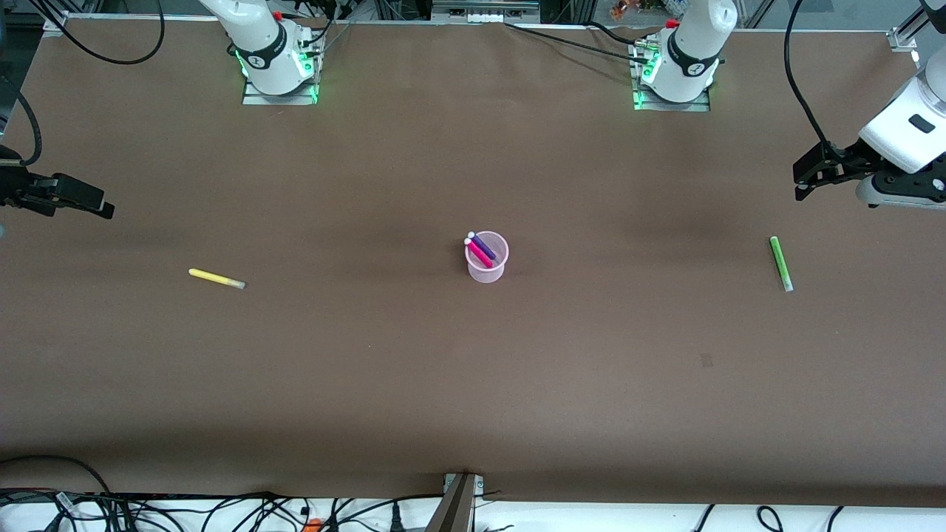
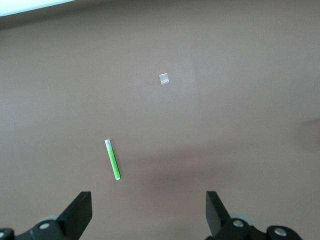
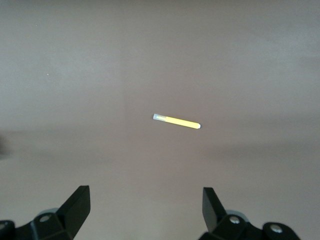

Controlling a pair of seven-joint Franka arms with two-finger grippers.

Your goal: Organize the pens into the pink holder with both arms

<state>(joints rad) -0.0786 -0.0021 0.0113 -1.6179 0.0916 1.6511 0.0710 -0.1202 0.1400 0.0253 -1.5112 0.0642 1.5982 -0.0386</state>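
Grippers first: the left gripper (image 1: pixel 802 181) hangs in the air over the left arm's end of the tabletop (image 1: pixel 473 384), its two black fingers (image 2: pixel 77 215) spread wide with nothing between them. In the left wrist view the green pen (image 2: pixel 112 159) lies flat on the brown surface under and ahead of those open fingers, untouched, with a small pale square mark (image 2: pixel 164 78) on the tabletop well apart from it. In the front view the same green pen (image 1: pixel 780 263) lies nearer to the camera than the spot under the left gripper, its pale cap end pointing toward the camera.

The right gripper (image 1: pixel 89 201) hangs over the right arm's end of the tabletop, likewise spread wide and holding nothing; its fingers (image 3: pixel 75 207) frame bare surface in the right wrist view. The yellow pen (image 3: pixel 176 121) lies flat ahead of them, clear of both fingers. In the front view the yellow pen (image 1: pixel 216 278) rests between that end of the tabletop and the middle, its pale cap end toward the middle.

The pink holder (image 1: pixel 487 258) stands upright in the middle of the tabletop, well apart from both loose pens. The magenta pen (image 1: pixel 480 253) and the purple pen (image 1: pixel 483 244) stand leaning inside it, side by side, their ends sticking out over the rim.
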